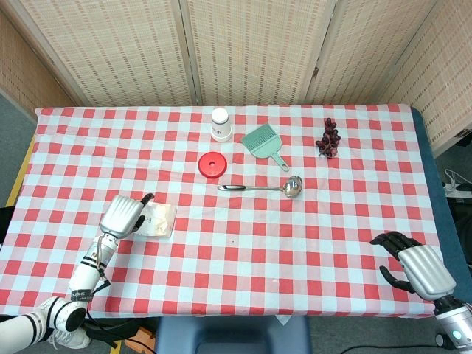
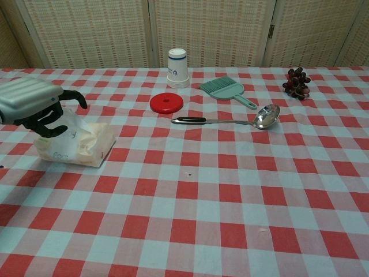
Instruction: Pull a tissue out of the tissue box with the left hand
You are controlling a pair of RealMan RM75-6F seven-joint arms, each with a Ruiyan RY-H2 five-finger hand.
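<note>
Your left hand [image 2: 36, 107] is at the left side of the tissue box [image 2: 81, 146], which is lying near the table's [image 1: 310, 243] front-left corner on the red-checked cloth. Its dark fingers [image 2: 74, 97] are curling down toward the white tissue [image 2: 72, 122] that is sticking up from the pack; you cannot tell from either view whether they are already pinching it or only brushing against it. Your right hand [image 1: 414, 267] is sitting at the front-right edge of the table, fingers loosely curled and apart, holding nothing. Further back, a red lid [image 1: 212, 164], a ladle [image 1: 265, 187], a green brush [image 1: 263, 142], a white cup [image 1: 220, 125] and grapes [image 1: 328, 138] are lying well apart from the pack.
</note>
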